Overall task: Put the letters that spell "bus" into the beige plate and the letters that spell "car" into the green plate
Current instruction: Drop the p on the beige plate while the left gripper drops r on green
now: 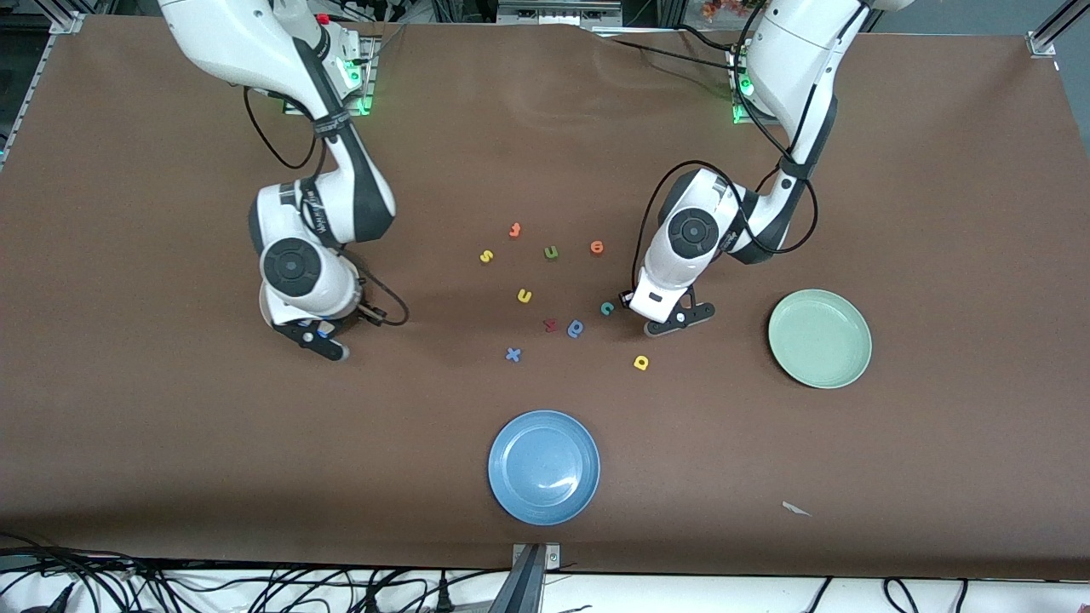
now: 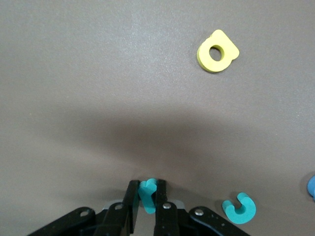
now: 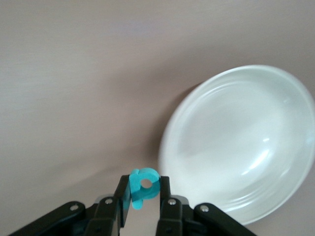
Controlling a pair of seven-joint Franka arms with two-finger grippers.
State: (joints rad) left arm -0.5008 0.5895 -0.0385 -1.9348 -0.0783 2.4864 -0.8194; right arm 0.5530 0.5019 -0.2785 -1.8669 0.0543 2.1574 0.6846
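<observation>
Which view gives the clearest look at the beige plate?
The right wrist view: the beige plate fills much of it, empty, beside the right gripper, shut on the teal "b". The front view hides the plate under the right arm; the left wrist view misses it.

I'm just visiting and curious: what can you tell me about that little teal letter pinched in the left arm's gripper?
The teal letter is a tiny flat piece, foam by the look of it, with a curved top like an "r". It stands on edge, clamped between the two black fingers of the left gripper, which is shut on it low over the brown table. Whether it touches the table cannot be told. A teal "c" lies beside it, apart.
</observation>
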